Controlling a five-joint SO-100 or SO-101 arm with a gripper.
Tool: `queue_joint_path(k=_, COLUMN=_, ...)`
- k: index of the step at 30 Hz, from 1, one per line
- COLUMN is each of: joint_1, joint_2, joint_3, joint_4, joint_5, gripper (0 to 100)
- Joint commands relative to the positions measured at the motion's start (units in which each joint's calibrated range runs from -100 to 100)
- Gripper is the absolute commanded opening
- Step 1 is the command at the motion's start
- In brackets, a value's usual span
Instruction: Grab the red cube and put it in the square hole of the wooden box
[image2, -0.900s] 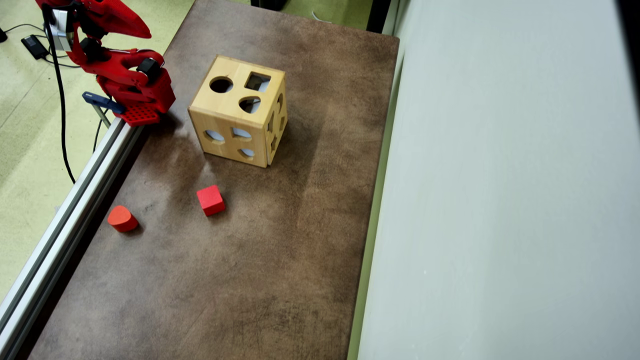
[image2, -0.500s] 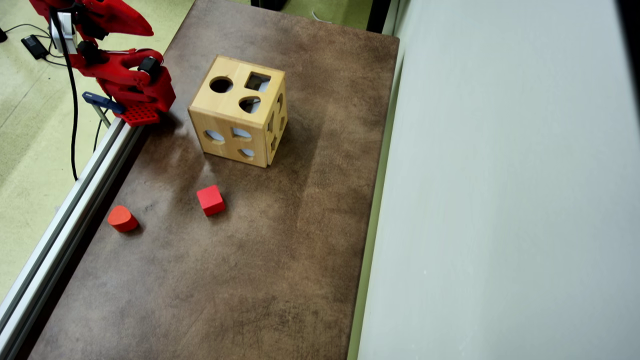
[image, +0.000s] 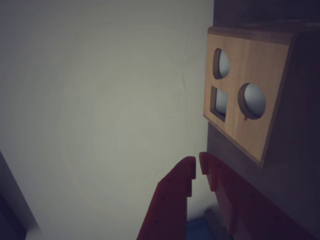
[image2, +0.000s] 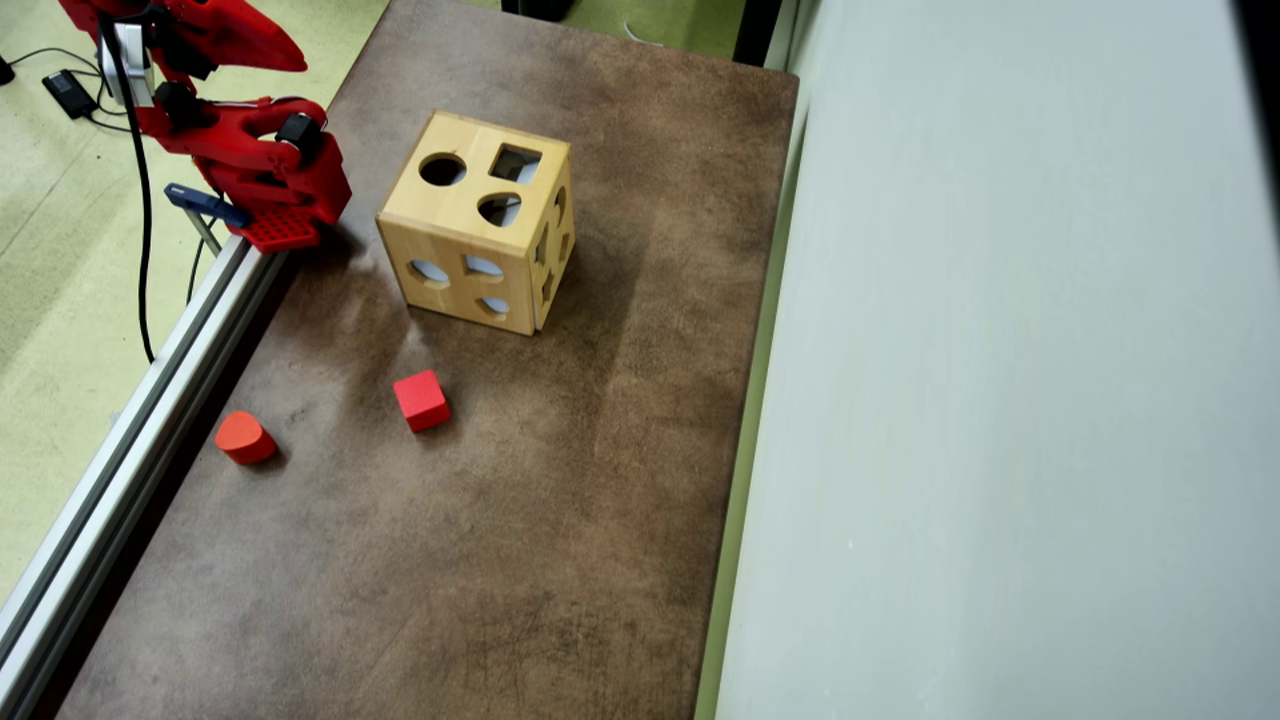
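Observation:
In the overhead view the red cube (image2: 421, 400) lies alone on the brown table, in front of the wooden box (image2: 470, 250). The box's top face carries the square hole (image2: 515, 163), with a round hole and a teardrop hole beside it. My red gripper (image2: 296, 66) is folded back over the arm's base at the far left corner, well away from cube and box. In the wrist view the gripper (image: 197, 167) is shut and holds nothing. The wooden box (image: 270, 65) and its square hole (image: 220, 102) show on the right there. That view does not show the cube.
An orange-red rounded block (image2: 244, 437) sits near the table's left edge. An aluminium rail (image2: 130, 440) runs along that edge. A pale grey wall panel (image2: 1000, 400) bounds the table on the right. Cables (image2: 135, 200) lie on the green floor at left.
The arm's upper links have barely moved over the base. Cube, box and rounded block have not moved.

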Motion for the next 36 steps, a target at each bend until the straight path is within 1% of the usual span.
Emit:
queue_joint_path(k=1, joint_1=-0.2, joint_2=0.3, joint_3=0.0, joint_4=0.3, joint_5=0.0, gripper=2)
queue_joint_path(k=5, joint_1=-0.2, joint_2=1.6, joint_3=-1.0, joint_4=0.1, joint_5=0.4, gripper=2)
queue_joint_path(k=8, joint_1=-0.2, joint_2=6.0, joint_3=-1.0, joint_4=-0.5, joint_5=0.4, gripper=2)
queue_joint_path(k=11, joint_1=0.3, joint_2=15.3, joint_3=-4.8, joint_4=-2.3, joint_5=0.4, gripper=2)
queue_joint_path(k=15, joint_1=0.5, joint_2=30.7, joint_3=-17.5, joint_4=-5.5, joint_5=0.5, gripper=2)
queue_joint_path(k=19, joint_1=0.6, joint_2=45.5, joint_3=-29.3, joint_4=-4.7, joint_5=0.6, gripper=2)
queue_joint_path(k=21, joint_1=1.2, joint_2=51.6, joint_3=-32.3, joint_4=-4.7, joint_5=0.6, gripper=2)
queue_joint_path(k=23, joint_1=3.8, joint_2=56.2, joint_3=-33.2, joint_4=-4.7, joint_5=1.2, gripper=2)
queue_joint_path(k=26, joint_1=10.7, joint_2=62.1, joint_3=-32.6, joint_4=-4.7, joint_5=6.4, gripper=2)
queue_joint_path(k=32, joint_1=25.9, joint_2=75.3, joint_3=-32.6, joint_4=-5.6, joint_5=21.1, gripper=2)
queue_joint_path(k=36, joint_1=32.4, joint_2=86.7, joint_3=-33.2, joint_4=-5.7, joint_5=29.2, gripper=2)
